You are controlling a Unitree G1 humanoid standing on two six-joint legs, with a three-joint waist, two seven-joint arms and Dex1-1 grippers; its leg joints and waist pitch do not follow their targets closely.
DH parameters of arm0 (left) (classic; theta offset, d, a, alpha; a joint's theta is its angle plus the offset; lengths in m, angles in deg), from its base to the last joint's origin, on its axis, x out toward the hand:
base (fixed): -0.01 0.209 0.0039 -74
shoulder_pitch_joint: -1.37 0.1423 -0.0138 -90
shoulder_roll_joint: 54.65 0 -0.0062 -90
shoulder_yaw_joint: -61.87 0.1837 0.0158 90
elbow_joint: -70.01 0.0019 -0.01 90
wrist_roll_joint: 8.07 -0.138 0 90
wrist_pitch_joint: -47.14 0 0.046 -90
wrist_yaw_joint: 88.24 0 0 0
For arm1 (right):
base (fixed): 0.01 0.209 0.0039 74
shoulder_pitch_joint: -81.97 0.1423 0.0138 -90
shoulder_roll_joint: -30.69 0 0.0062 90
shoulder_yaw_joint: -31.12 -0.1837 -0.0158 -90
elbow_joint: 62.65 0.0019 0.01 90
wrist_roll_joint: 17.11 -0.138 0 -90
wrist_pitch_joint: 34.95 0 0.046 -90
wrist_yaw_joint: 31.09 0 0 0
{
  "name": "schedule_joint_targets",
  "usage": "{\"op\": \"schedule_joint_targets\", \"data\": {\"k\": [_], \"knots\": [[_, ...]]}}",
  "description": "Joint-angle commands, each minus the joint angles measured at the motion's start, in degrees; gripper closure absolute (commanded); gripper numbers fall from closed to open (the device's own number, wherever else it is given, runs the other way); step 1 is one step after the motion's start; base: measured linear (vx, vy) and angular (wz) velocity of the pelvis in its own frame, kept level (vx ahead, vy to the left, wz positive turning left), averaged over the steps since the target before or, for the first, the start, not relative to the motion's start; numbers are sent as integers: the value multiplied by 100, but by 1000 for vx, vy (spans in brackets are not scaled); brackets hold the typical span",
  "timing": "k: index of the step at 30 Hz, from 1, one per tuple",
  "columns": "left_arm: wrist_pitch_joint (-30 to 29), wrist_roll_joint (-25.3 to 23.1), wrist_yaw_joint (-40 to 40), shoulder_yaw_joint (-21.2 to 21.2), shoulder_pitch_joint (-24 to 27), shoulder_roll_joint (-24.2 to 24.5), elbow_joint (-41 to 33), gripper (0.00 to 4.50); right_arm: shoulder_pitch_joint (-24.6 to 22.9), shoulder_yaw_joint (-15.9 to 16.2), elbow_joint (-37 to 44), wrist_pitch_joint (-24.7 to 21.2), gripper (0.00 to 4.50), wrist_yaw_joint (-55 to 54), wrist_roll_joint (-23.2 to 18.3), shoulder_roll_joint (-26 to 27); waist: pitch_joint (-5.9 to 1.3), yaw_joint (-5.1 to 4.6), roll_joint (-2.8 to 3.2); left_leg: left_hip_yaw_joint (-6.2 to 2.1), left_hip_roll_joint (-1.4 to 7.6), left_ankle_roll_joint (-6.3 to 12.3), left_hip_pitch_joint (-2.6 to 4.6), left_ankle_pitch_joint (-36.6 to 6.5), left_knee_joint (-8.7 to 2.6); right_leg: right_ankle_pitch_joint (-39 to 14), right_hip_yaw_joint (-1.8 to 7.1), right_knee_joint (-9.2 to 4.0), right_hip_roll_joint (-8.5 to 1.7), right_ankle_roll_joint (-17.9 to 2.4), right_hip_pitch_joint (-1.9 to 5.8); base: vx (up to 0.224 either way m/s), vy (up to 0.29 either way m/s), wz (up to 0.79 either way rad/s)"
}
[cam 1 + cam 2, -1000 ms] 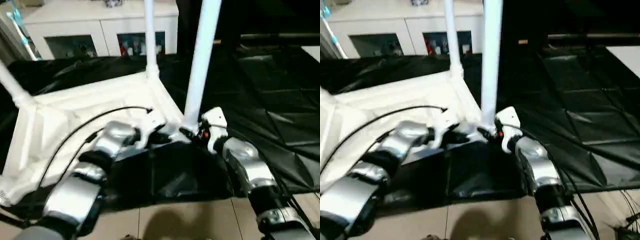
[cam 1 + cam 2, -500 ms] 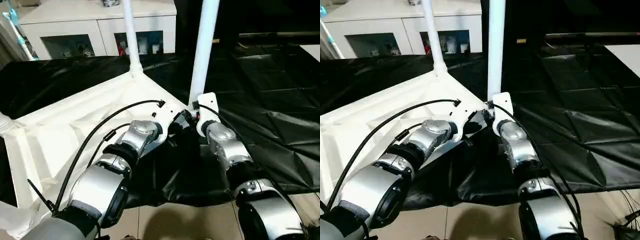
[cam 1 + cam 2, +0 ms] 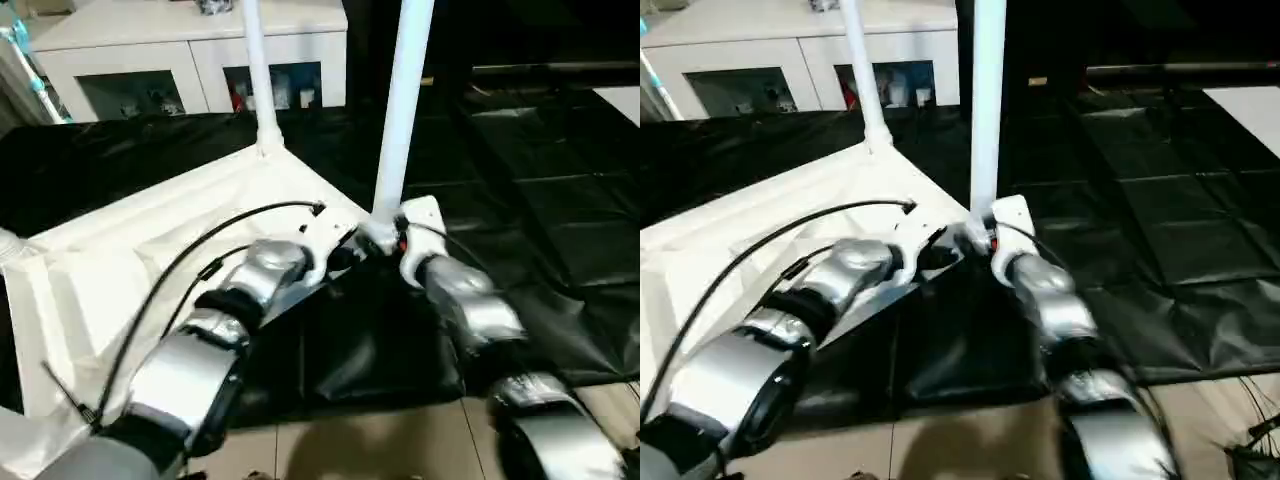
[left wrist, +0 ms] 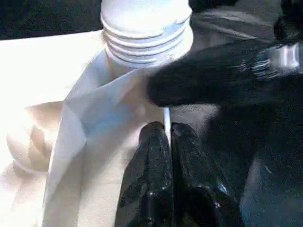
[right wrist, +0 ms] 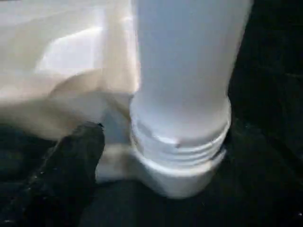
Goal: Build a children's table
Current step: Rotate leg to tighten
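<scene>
The children's table top (image 3: 130, 250) lies upside down on the black-covered work table. Two white legs stand upright in its corner sockets, one at the far corner (image 3: 255, 70) and one at the near right corner (image 3: 400, 110). My left gripper (image 3: 345, 255) is shut, its fingers (image 4: 156, 170) pinching the top's thin rim just beside that near socket. The near leg's threaded end (image 4: 144, 35) sits in the socket (image 5: 175, 175). My right gripper (image 3: 385, 240) is at the leg's base, open. One of its fingers (image 5: 71, 165) stands apart from the leg (image 5: 189, 61).
A white glass-door cabinet (image 3: 190, 60) stands behind the work table. Black cloth (image 3: 540, 200) stretches away to the right. Tiled floor (image 3: 380, 450) shows at the table's near edge. A black cable (image 3: 200, 250) arches over my left forearm.
My right gripper's fingers have spread away from the near leg's base. My left gripper stays shut at the corner. The head views have shifted a little.
</scene>
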Motion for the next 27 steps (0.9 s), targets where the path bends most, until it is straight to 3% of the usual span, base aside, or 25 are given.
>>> {"op": "schedule_joint_targets", "data": {"k": [1, 2, 4, 6, 11, 24, 27], "knots": [[325, -63, -421, 97, 211, 134, -29, 450, -76, 181, 336, -76, 10, 474, -79, -88, -434, 51, -109, -82, 260, 854, 35, -818, -349, -487, 189, -337, -346, -1527, 369, 0, 0, 0], [451, -28, -654, 105, 268, 189, -97, 450, -171, 224, 488, -81, 10, 650, -85, -207, -420, 56, -95, -78, 250, 826, 46, -942, -354, -699, 179, -370, -346, -1537, 354, 0, 0, 0], [680, 79, -1229, 132, 400, 306, -288, 450, -377, 252, 847, -134, 10, 1091, -239, -434, -399, 71, -122, -72, 253, 751, 57, -1130, -370, -1189, 190, -429, -356, -1427, 357, 0, 0, 0], [698, 172, -1729, 175, 520, 425, -493, 450, -569, 243, 1193, -187, 10, 1511, -439, -662, -394, 108, -106, -75, 283, 738, 63, -1154, -386, -1355, 202, -431, -356, -1386, 342, 0, 0, 0], [612, 315, -2627, 282, 802, 742, -940, 450, -957, 234, 1933, -317, 10, 2236, -727, -1111, -409, 185, -68, -85, 316, 666, 75, -1102, -400, -1287, 215, -400, -354, -1398, 312, 0, 0, 0], [513, 369, -2781, 254, 946, 882, -1243, 450, -988, 378, 1980, -486, 10, 2394, -755, -1056, -412, 222, -67, -90, 298, 526, 59, -1058, -407, -1300, 213, -394, -355, -1341, 291, 0, 0, 0], [487, 355, -2779, 261, 954, 866, -1276, 450, -935, 375, 1928, -498, 44, 2359, -738, -981, -413, 222, -57, -89, 298, 525, 61, -1052, -407, -1223, 212, -388, -353, -1364, 292, 0, 0, 0]]}}
